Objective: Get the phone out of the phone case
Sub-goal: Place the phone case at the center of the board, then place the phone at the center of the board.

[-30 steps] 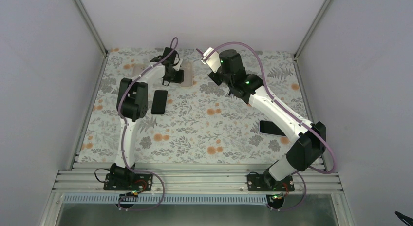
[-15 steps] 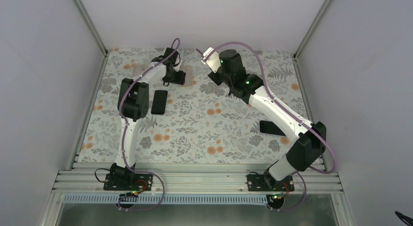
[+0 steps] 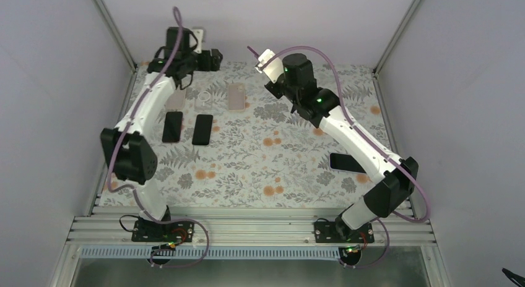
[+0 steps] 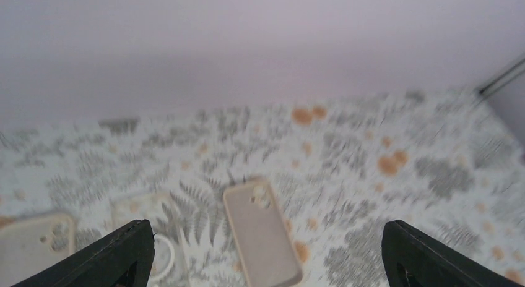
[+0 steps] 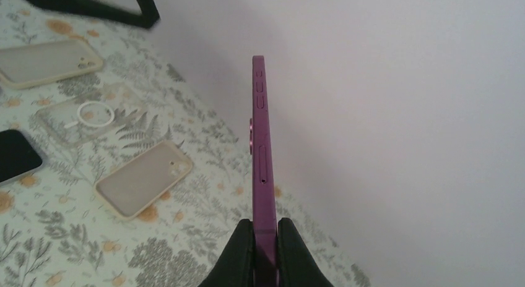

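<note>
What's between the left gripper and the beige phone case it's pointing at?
Nothing visible. The left gripper hangs open above the beige phone case, which lies flat on the floral cloth, apart from the clear case beside it.

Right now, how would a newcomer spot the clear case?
Start at the table's far left, where three cases lie in a row. The clear case is the middle one. The beige cases beside it are opaque; it alone is see-through, with a white ring.

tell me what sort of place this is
Probably a robot lab test cell: white panel walls boxing in a floral-covered table, a left arm and right arm bolted to an aluminium rail, phone cases laid out.
</note>
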Tool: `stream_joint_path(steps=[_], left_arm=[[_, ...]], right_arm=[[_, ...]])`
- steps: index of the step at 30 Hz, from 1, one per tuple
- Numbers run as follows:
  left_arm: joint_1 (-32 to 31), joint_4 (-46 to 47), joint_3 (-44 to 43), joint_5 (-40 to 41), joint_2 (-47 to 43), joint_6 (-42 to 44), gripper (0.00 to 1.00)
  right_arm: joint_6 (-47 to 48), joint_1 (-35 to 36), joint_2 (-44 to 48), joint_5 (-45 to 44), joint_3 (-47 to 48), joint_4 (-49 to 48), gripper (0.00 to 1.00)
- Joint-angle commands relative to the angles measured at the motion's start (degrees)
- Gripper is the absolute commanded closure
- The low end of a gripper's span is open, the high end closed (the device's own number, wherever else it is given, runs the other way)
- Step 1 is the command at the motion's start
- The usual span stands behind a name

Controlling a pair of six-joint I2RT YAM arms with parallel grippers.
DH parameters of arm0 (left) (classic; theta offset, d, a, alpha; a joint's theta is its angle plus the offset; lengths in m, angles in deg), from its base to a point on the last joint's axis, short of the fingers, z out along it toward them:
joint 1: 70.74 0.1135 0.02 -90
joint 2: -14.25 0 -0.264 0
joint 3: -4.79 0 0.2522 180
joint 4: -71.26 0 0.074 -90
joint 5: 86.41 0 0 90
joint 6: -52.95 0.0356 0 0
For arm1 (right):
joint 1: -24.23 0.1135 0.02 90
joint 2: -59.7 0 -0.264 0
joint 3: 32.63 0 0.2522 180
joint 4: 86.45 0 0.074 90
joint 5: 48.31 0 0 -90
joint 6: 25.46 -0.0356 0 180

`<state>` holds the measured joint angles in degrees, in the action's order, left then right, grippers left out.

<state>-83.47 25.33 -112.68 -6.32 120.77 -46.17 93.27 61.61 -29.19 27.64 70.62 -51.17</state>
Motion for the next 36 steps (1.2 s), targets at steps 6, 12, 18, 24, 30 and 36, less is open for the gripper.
stream_joint_path(steps=[6, 12, 18, 24, 30, 36], left_arm=[[4.43, 10.59, 5.06, -16.69, -12.68, -9.39, 0.09], [5.17, 20.85, 10.10, -29.30, -17.86, -20.33, 0.09], [5.17, 30.90, 15.27, -34.54, -19.93, -32.99, 0.08], [5.17, 39.70, 19.41, -38.67, -20.93, -40.69, 0.08], [5.17, 47.55, 24.18, -41.66, -20.93, -47.77, 0.08], [4.16, 54.01, 27.86, -42.12, -21.74, -52.69, 0.10]], right_arm=[[10.44, 2.74, 1.00, -7.02, 5.64, -12.80, 0.96], [17.80, 5.08, 0.57, -12.31, 4.33, -21.27, 0.96], [24.05, 7.89, 0.63, -17.39, 1.08, -28.96, 0.96], [35.85, 10.52, 0.90, -22.56, -6.82, -44.19, 0.96], [45.00, 12.84, 0.25, -24.64, -11.58, -55.67, 0.96], [52.52, 15.22, -1.50, -25.49, -14.71, -63.42, 0.96]])
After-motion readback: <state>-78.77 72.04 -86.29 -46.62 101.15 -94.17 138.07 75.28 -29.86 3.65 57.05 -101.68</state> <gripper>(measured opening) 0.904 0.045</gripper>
